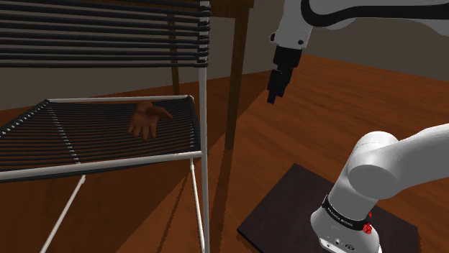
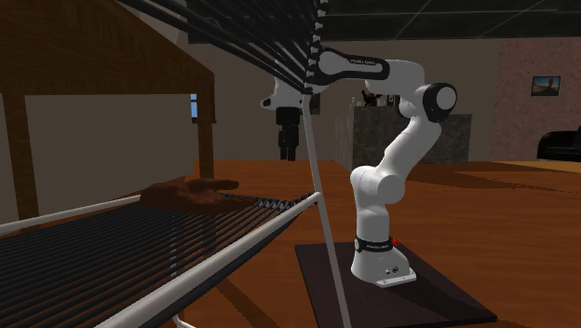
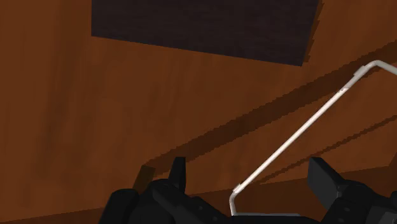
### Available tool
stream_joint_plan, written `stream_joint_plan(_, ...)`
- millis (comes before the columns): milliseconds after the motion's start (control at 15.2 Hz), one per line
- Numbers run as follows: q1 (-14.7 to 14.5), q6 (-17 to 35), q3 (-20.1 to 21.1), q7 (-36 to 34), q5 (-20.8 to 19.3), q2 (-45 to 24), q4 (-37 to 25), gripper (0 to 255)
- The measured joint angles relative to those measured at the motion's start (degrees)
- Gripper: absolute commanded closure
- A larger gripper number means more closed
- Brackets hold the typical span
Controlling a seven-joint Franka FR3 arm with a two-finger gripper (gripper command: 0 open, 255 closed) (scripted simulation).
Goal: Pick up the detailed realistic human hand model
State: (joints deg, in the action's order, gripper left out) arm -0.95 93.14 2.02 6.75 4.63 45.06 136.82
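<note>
While your gripper (image 1: 274, 92) is hanging out over the wooden floor (image 1: 338, 115), beside the chair rather than above it, you are looking at a task with none of its steps done. Its two black fingers (image 3: 177, 172) are standing apart with nothing between them; in the wrist view they are framing floorboards and a white tube of the chair frame (image 3: 299, 130).

The hand model (image 1: 147, 118), brown and lying with its fingers spread, is resting on the corded chair seat (image 1: 122, 162), near the far rail and toward the shoulder view's right. It is well apart from the gripper, and nothing is touching it.

So, as I am judging it, you are facing the whole job: carrying the gripper across to the seat, bringing it down over the model, closing on it and lifting. The upright white post (image 1: 204, 108) is standing between gripper and model in the shoulder view, so you are probably needing to route around it.
</note>
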Motion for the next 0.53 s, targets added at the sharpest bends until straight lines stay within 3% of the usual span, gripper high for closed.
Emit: stream_joint_plan(528, -2.4, 1.3, 6.0, -6.5, 4.6, -8.9, -6.8, 0)
